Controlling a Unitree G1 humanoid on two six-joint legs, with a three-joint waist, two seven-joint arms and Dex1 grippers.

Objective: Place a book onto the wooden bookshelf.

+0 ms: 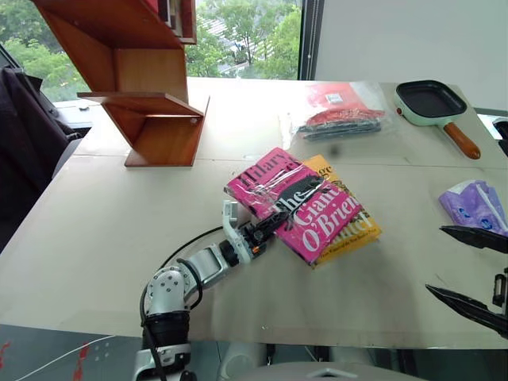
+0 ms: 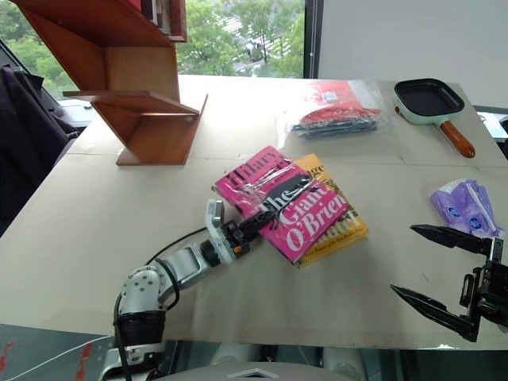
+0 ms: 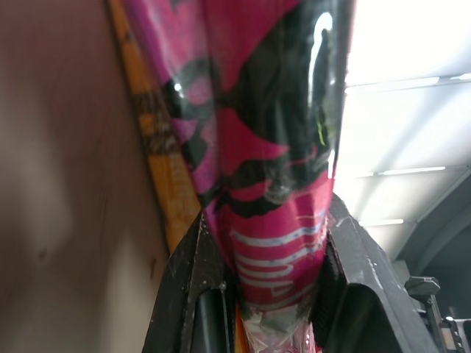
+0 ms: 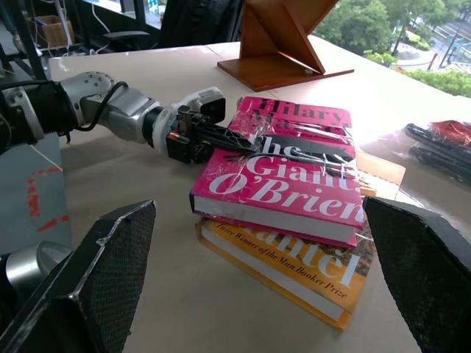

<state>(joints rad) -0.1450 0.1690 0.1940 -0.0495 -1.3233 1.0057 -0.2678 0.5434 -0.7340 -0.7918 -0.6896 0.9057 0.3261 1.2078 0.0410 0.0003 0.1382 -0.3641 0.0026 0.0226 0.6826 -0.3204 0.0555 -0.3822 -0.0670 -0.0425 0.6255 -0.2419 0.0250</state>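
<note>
The bright pink book (image 1: 335,218) lies on top of a yellow book (image 1: 365,228) in the middle of the table. My left gripper (image 1: 311,192) is shut on the pink book from its near-left edge, with one black finger across the cover; in the left wrist view both fingers (image 3: 190,294) press against the book (image 3: 272,184). The wooden bookshelf (image 1: 151,87) stands at the table's far left, well apart from the books. My right gripper (image 2: 403,259) hangs open over the table's near right, holding nothing, its fingers (image 4: 110,279) pointing towards the book (image 4: 294,191).
A green-rimmed frying pan (image 1: 432,99) sits at the far right. Next to it lies a clear plastic bag (image 1: 341,111) of red and dark items. A purple packet (image 1: 476,205) rests near my right gripper. A dark garment (image 1: 24,135) hangs beyond the table's left edge.
</note>
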